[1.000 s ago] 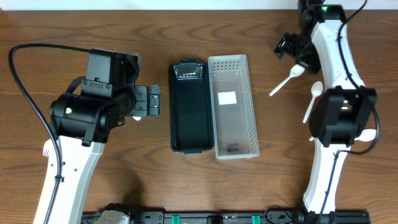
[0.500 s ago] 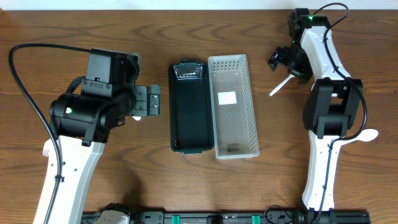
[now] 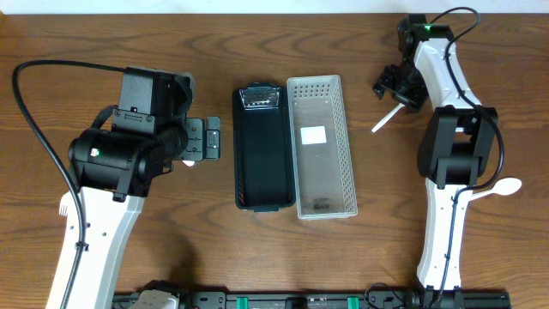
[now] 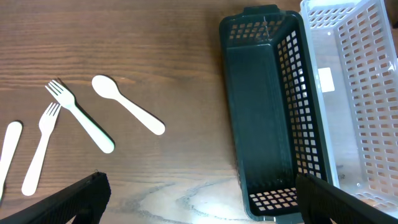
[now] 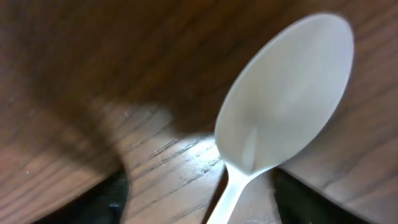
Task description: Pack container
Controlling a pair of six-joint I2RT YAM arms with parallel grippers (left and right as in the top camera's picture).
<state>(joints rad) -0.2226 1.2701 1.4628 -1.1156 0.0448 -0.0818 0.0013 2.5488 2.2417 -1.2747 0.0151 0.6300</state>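
A black basket (image 3: 262,150) and a white basket (image 3: 322,146) lie side by side at the table's middle, both empty. My right gripper (image 3: 399,86) is at the far right, low over a white spoon (image 3: 383,122). In the right wrist view the spoon's bowl (image 5: 286,93) fills the frame and the open gripper (image 5: 208,202) has a finger on each side of the handle. My left gripper (image 3: 206,139) is open and empty left of the black basket (image 4: 267,112). Its wrist view shows the fingers wide apart (image 4: 199,208), and a white spoon (image 4: 127,112) and two white forks (image 4: 81,116) on the wood.
Another white spoon (image 3: 506,185) lies at the right edge beside the right arm. The white basket (image 4: 354,81) shows at the right of the left wrist view. A further white handle (image 4: 9,149) lies at that view's left edge. The left arm hides its cutlery from overhead.
The right arm brought its gripper down over the spoon. Its elbow now covers a second spoon. The left arm has not moved.
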